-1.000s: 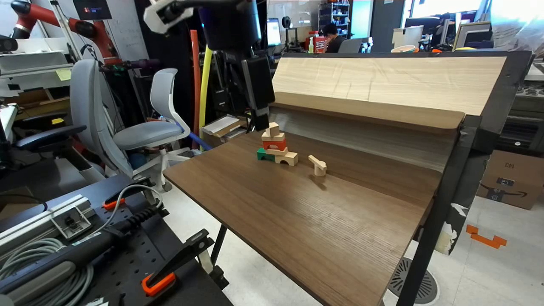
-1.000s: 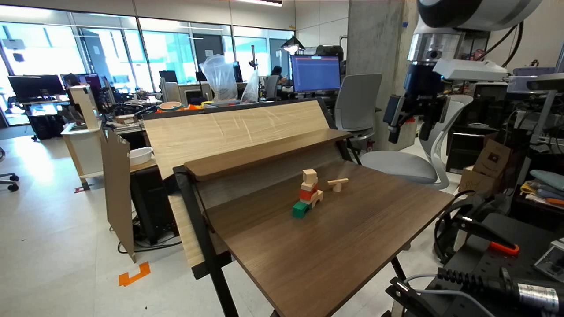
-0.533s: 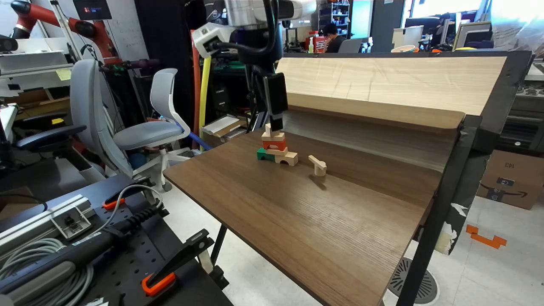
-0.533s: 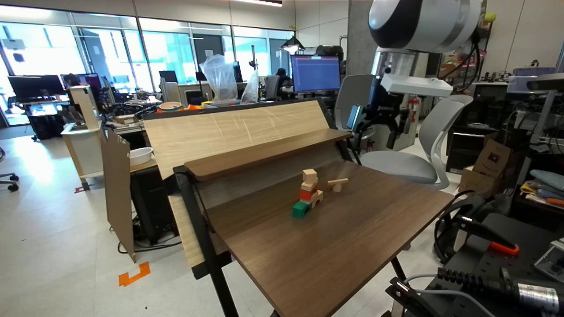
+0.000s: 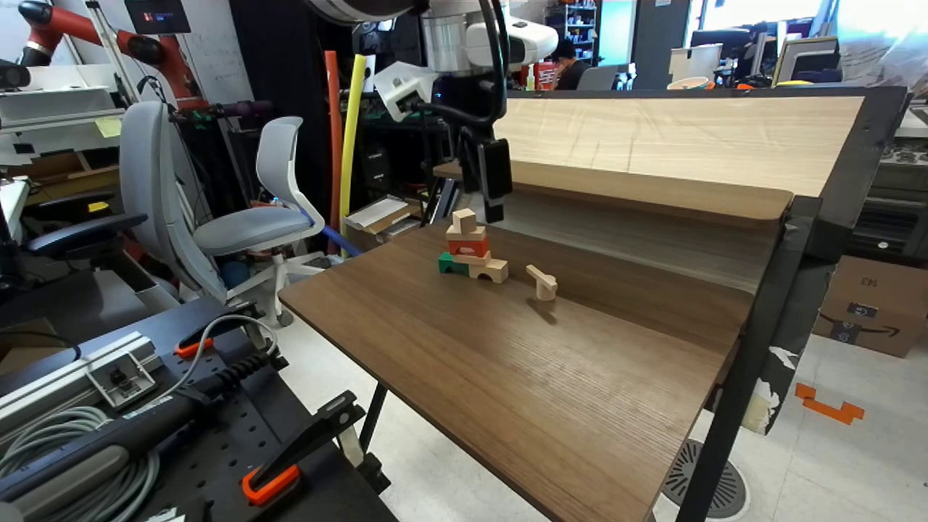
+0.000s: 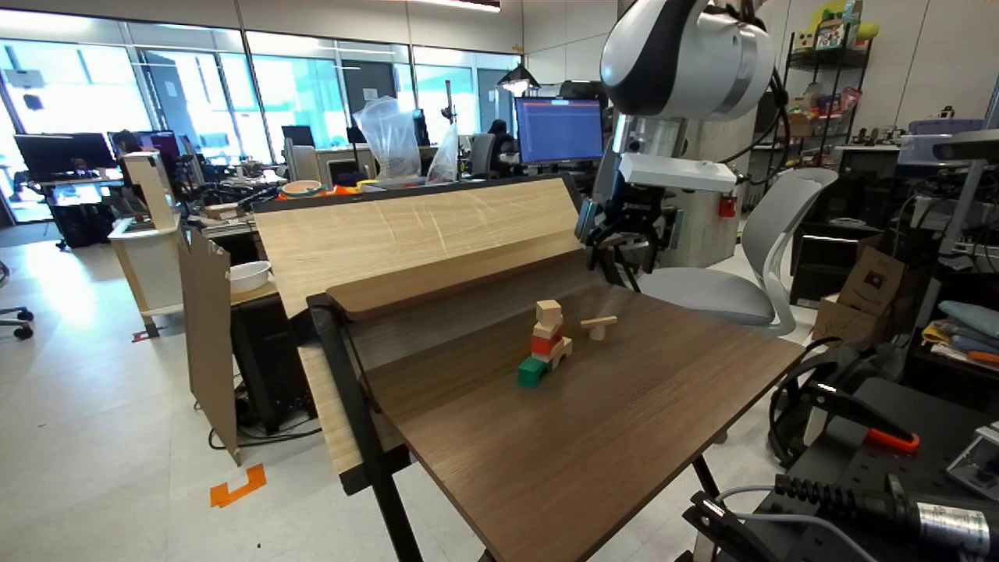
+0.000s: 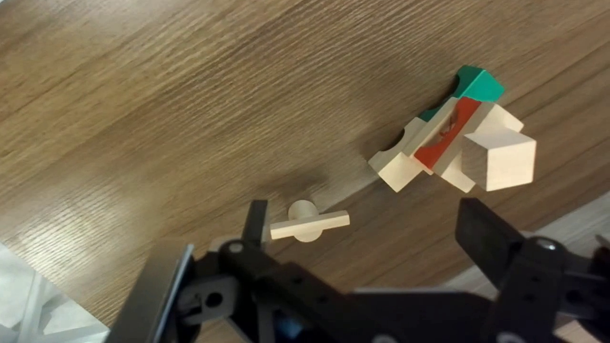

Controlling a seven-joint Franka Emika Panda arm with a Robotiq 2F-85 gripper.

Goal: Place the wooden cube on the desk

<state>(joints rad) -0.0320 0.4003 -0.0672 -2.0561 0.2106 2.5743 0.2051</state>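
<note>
The wooden cube (image 7: 510, 159) sits on top of a small block stack on the desk (image 7: 167, 119). The cube shows in both exterior views (image 5: 464, 220) (image 6: 549, 312). Below it are a tan block, a red block (image 7: 448, 133), more tan pieces and a green block (image 7: 479, 85) at the bottom. My gripper (image 7: 364, 204) is open, with nothing between its fingers. In the wrist view the cube lies beyond the right fingertip, not between the jaws. In both exterior views the gripper (image 5: 482, 206) (image 6: 620, 264) hangs in the air above the desk's far part, apart from the stack.
A tan stick on a short cylinder (image 7: 310, 224) stands on the desk beside the stack, under the left finger in the wrist view. A raised wooden shelf (image 5: 652, 188) runs along the desk's back. A black tool table (image 5: 239, 435) stands near the desk's front edge.
My gripper has moved over the desk toward its back shelf, rightward in an exterior view and leftward and lower in an exterior view. The cube and the other blocks have not moved.
</note>
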